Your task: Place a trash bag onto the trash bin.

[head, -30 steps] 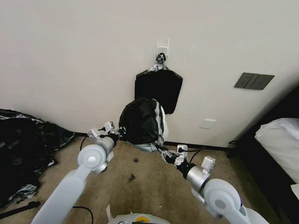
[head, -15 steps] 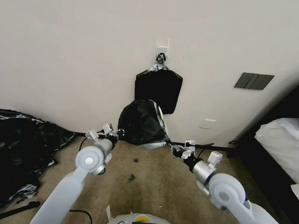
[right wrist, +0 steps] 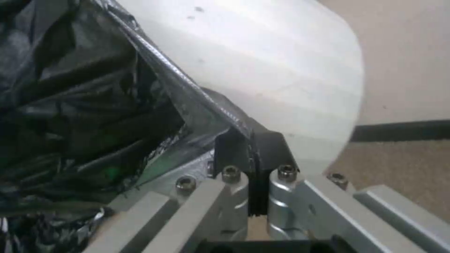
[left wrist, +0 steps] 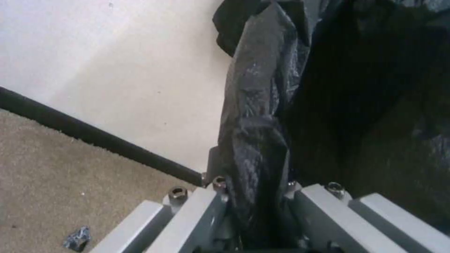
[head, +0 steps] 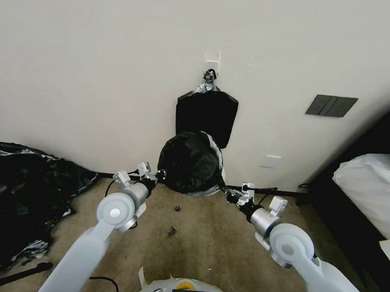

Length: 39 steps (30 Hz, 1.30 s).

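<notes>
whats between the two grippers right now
In the head view, the trash bag stretched over the trash bin spans the gap between the left gripper and right gripper, each pinching an edge.

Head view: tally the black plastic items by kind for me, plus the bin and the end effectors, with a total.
Trash bag, stretched over the bin between both end effectors: 1
Flat stack of bags hanging on the wall: 1
Heap of black sheeting on the floor: 1
Trash bin: 1
End effectors, left and right: 2
Total: 6

The trash bag (head: 189,161) is glossy black, the trash bin (right wrist: 281,70) pale cream-white, the carpet (head: 206,237) tan, the wall (head: 97,66) off-white.
</notes>
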{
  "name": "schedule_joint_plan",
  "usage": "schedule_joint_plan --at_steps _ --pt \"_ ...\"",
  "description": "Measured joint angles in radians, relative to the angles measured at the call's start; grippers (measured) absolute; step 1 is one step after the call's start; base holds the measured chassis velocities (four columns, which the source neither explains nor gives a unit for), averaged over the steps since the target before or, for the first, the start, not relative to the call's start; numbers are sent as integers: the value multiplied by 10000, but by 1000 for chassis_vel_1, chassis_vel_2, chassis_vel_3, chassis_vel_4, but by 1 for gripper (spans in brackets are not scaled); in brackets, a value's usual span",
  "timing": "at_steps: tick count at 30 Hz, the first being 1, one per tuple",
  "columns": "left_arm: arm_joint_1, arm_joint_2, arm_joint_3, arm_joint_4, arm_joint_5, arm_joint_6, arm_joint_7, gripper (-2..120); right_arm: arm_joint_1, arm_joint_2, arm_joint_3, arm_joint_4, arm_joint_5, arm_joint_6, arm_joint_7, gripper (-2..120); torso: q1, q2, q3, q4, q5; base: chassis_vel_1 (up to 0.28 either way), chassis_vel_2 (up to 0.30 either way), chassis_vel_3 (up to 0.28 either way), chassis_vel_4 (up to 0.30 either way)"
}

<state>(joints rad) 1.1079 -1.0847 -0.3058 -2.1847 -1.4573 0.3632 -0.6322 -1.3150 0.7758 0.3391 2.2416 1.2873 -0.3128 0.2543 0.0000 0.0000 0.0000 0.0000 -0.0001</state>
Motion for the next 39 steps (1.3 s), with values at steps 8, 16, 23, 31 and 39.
schedule_joint_plan --at_steps 8,16,23,31,39 --pt "1 19 24 -38 18 5 173 1 -58 81 -97 -140 -13 -99 17 0 1 0 0 -1 0 0 0 0 0" --pt "52 72 26 -175 58 9 442 1 -123 175 -358 -264 -189 -193 49 0 0 0 0 0 0 0 0 0 0" --pt "149 113 65 -234 381 13 701 1 -313 194 -512 -137 -1098 -117 337 5 0 0 0 0 0 0 0 0 0" --pt "115 214 303 17 2151 3 633 1 -793 177 -272 361 -2593 91 777 33 0 0 0 1 1 0 0 0 0" --pt "54 194 303 184 2344 6 220 1 -1305 157 426 786 -3012 66 773 61 0 0 0 0 1 0 0 0 0"
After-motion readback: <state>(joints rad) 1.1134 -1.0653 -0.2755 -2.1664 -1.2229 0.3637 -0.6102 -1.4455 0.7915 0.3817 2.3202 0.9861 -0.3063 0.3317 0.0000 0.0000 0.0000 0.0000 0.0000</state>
